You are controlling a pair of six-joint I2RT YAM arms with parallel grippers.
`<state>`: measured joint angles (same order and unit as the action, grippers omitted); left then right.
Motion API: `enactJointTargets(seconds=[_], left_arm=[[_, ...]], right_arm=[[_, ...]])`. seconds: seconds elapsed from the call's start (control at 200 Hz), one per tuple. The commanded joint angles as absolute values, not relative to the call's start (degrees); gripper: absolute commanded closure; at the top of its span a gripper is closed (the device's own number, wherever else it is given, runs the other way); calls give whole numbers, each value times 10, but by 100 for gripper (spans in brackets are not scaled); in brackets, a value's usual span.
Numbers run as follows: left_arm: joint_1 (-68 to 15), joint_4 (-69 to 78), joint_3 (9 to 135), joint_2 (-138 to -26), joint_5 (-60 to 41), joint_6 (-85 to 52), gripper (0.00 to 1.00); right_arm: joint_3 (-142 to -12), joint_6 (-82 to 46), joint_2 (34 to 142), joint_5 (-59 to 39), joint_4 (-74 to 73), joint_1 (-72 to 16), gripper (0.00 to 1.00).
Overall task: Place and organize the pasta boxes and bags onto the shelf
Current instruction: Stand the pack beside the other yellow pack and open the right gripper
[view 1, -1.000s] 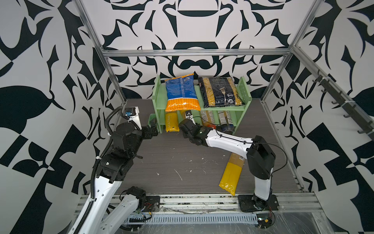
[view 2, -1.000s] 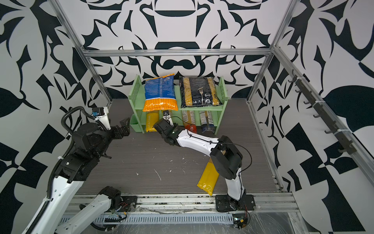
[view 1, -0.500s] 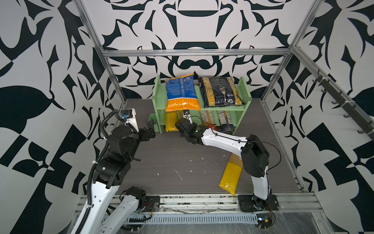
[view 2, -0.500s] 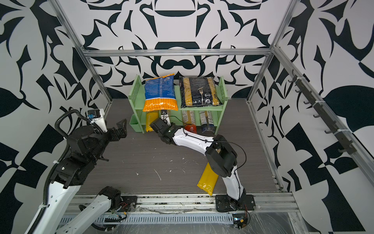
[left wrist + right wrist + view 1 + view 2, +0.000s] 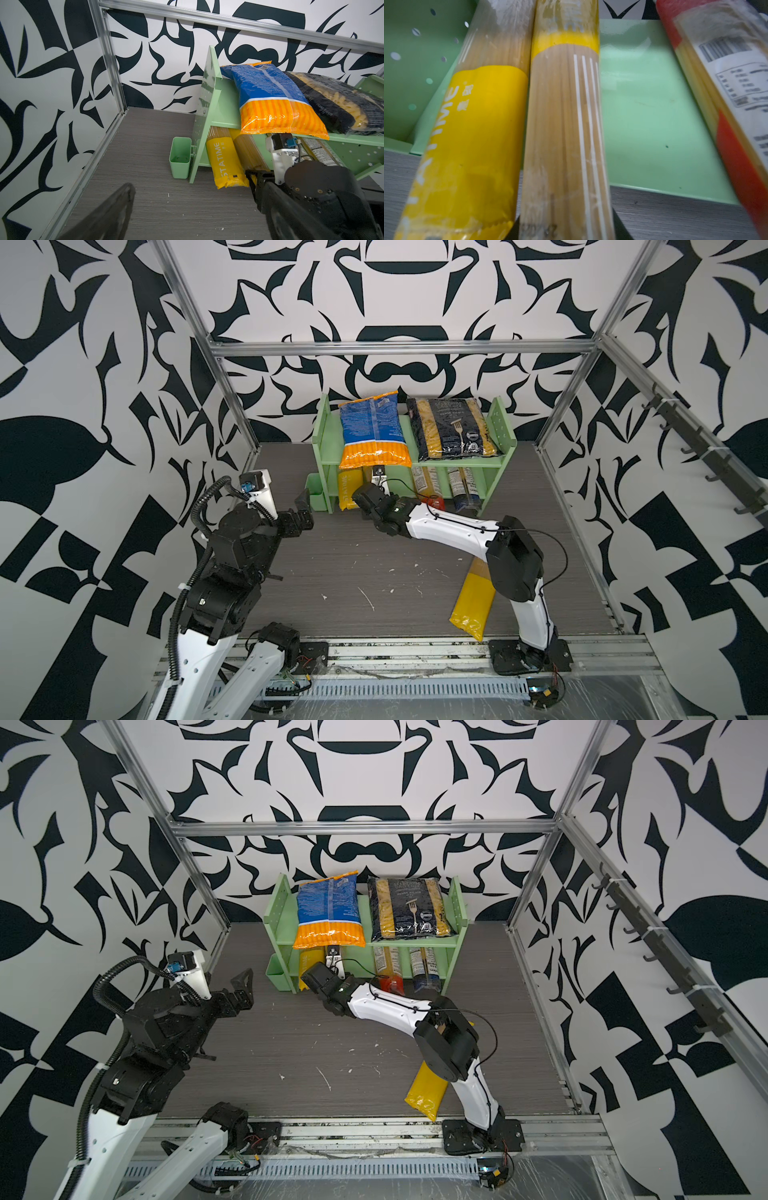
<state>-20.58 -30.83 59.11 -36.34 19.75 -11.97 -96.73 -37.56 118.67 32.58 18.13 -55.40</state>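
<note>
One slim tan spaghetti pack (image 5: 562, 135) — glossy, rounded — pinched by right gripper (image 5: 568, 228).

Pasta packs: seven in all. Wide bags: two, namely one blue-orange bag (image 5: 374, 431) and one black penne bag (image 5: 453, 429). Long narrow spaghetti packs: five, namely two yellow, the shelf's yellow pack (image 5: 348, 489) and the floor's yellow pack (image 5: 471, 601); one tan pack (image 5: 564, 135); one red-ended pack (image 5: 422, 483); one blue-ended pack (image 5: 463, 487). Tally by place: two packs on the upper tier, four in the lower, one on the floor. Shelf (image 5: 500, 427): one, pale green, with two tiers and two hole-dotted side panels. Small green cup (image 5: 316, 493): one. Robot arms: two, white and black, the left arm (image 5: 232, 547) and the right arm (image 5: 453, 526).
</note>
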Motion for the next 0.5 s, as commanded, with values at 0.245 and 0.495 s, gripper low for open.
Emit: enactJointTargets(seconds=[0.245, 0.495], left_arm=[[-204, -352, 592, -329, 213, -133, 1], [-203, -349, 589, -339, 199, -145, 1]], right_arm=[[-980, -365, 1203, 225, 163, -585, 72], [-928, -366, 1154, 249, 173, -585, 37]])
